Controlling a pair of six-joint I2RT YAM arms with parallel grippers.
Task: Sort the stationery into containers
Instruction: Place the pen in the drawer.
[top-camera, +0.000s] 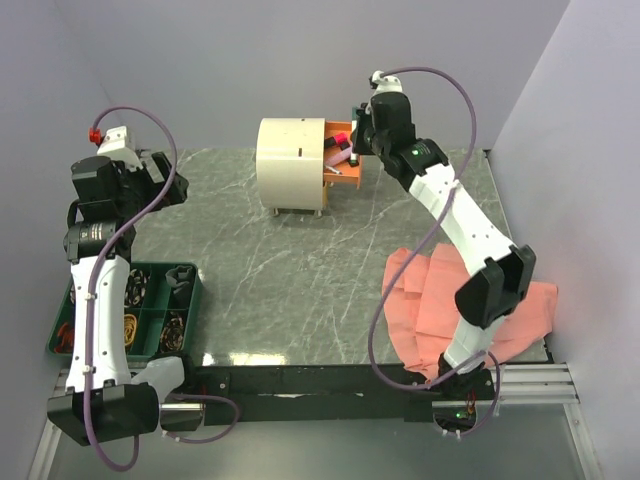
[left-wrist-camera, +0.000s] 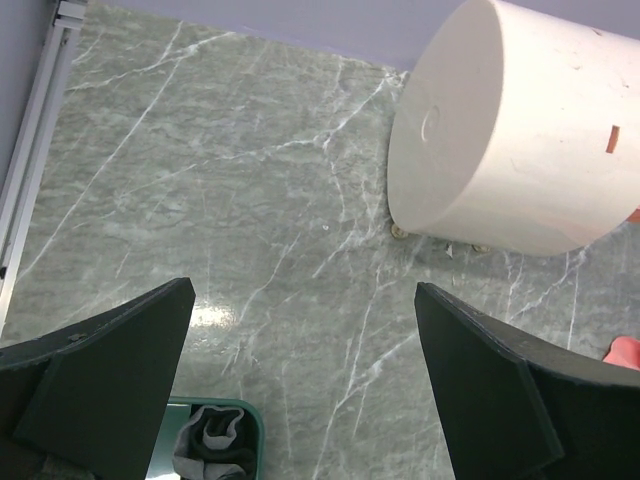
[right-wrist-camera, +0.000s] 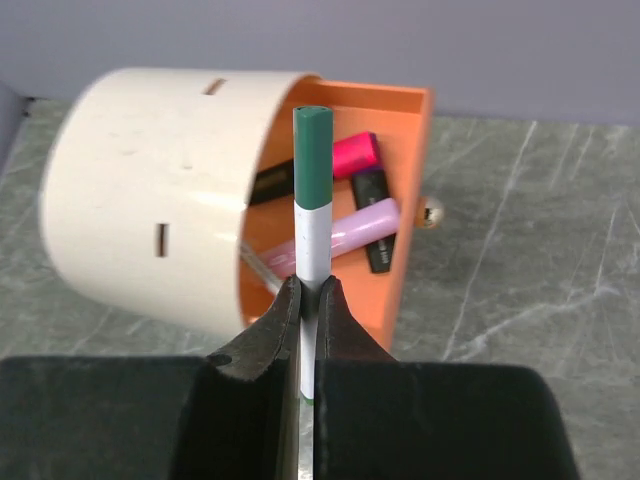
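The cream drum-shaped cabinet (top-camera: 292, 164) stands at the back of the table; it also shows in the left wrist view (left-wrist-camera: 510, 130) and the right wrist view (right-wrist-camera: 160, 190). Its orange drawer (right-wrist-camera: 405, 200) is pulled out to the right (top-camera: 347, 176) and holds a purple marker (right-wrist-camera: 355, 228), a black-and-pink marker (right-wrist-camera: 362, 170) and other pens. My right gripper (right-wrist-camera: 308, 290) is shut on a white marker with a green cap (right-wrist-camera: 312, 190), held over the drawer (top-camera: 362, 140). My left gripper (left-wrist-camera: 300, 390) is open and empty above the table's left side.
A green compartment tray (top-camera: 195, 310) with small items sits at the near left; its corner shows in the left wrist view (left-wrist-camera: 215, 440). A salmon-pink cloth (top-camera: 420, 300) lies at the near right, under the right arm.
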